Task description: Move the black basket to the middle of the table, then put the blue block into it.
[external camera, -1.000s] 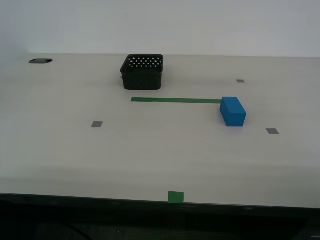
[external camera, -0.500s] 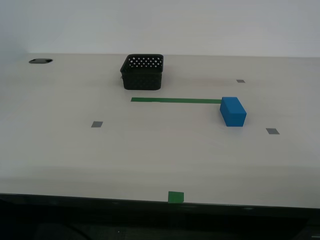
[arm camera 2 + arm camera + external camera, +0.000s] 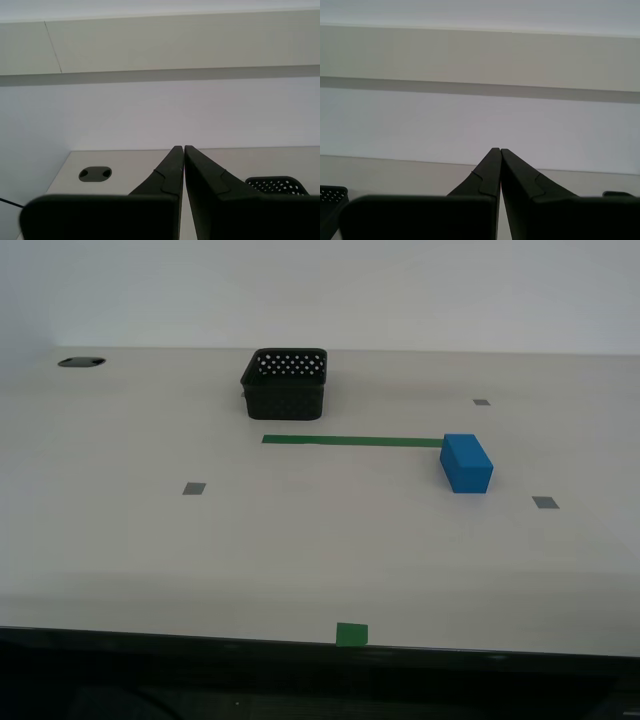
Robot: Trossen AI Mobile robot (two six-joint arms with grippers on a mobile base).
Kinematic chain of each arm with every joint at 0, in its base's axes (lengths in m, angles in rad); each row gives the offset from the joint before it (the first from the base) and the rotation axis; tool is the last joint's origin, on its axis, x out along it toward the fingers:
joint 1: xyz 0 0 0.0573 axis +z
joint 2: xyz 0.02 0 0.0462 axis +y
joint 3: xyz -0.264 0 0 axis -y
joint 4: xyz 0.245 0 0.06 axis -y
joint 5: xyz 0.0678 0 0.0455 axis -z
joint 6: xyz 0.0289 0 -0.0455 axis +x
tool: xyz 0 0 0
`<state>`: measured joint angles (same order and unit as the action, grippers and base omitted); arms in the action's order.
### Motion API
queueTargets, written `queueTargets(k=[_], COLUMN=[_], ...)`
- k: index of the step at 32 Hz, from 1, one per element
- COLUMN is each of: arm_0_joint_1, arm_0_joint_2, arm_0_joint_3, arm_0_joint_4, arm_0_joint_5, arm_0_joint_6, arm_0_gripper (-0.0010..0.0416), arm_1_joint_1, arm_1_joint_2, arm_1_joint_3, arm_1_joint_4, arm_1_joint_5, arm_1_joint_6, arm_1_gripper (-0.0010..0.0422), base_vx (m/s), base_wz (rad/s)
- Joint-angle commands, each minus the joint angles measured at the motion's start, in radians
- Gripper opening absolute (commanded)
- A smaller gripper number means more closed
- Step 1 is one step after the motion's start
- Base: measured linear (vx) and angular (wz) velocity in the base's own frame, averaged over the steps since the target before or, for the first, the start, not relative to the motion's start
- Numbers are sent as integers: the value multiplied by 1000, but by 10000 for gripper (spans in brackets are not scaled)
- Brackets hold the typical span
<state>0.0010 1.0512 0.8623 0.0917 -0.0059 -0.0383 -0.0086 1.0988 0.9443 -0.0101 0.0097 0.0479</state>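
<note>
The black basket (image 3: 285, 384) sits toward the far side of the desk (image 3: 120, 540), just behind the green tape strip (image 3: 352, 440); the blue block (image 3: 466, 463) rests by that strip's end on the exterior view's right, well apart from the basket; nothing has been moved yet. The robot's first pincer (image 3: 495, 152) and second pincer (image 3: 179, 149) are both closed on nothing, raised and pointing at the wall; neither arm shows in the exterior view. The basket likely comes first: open a pincer, descend over one perforated wall, clamp the rim, then draw it forward gently so it does not tip.
</note>
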Motion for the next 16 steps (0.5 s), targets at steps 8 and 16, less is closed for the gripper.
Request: queueTargets(k=[8,16], arm_0_joint_1=[0,0], arm_0_joint_2=[8,92], arm_0_joint_3=[336,454], arm_0_joint_4=[-422,-632], arm_0_joint_5=[0,-8], arm_0_joint_6=[-8,-18], arm_0_gripper=[1,1], arm_1_joint_1=[-47,-116], arm_1_joint_2=[218,426], arm_1_joint_3=[320,536], arm_1_joint_4=[-361,-556], arm_1_joint_5=[81,81], arm_1_joint_6=[48,88], arm_1_gripper=[0,0], base_vx=[0,0], base_wz=[0,0])
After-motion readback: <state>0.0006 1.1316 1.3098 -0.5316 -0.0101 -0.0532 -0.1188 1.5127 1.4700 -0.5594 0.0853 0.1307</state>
